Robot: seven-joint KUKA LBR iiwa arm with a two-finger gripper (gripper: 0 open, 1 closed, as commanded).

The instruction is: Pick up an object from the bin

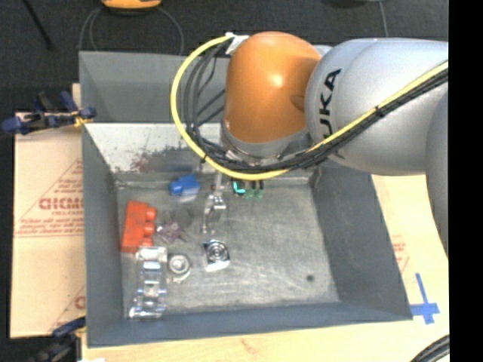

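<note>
Shiny silver metal lump [216,253] near the claw [215,208] looks hard, slippery — pinch its sides; claw open or closed, can't tell.

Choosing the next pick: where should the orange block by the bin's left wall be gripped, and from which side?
Probably from straight above, closing across the orange block at mid-length, over its short width: it lies flat, and the clear plastic piece crowds its near end.

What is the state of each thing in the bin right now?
Blue piece: loose, by the back wall.
Orange block: flat, near the left side.
Clear plastic piece: lying front left.
Round metal cap: loose, beside it.
Metal clip: loose, on its own.
Gripper: low, between blue piece and clip.
</note>
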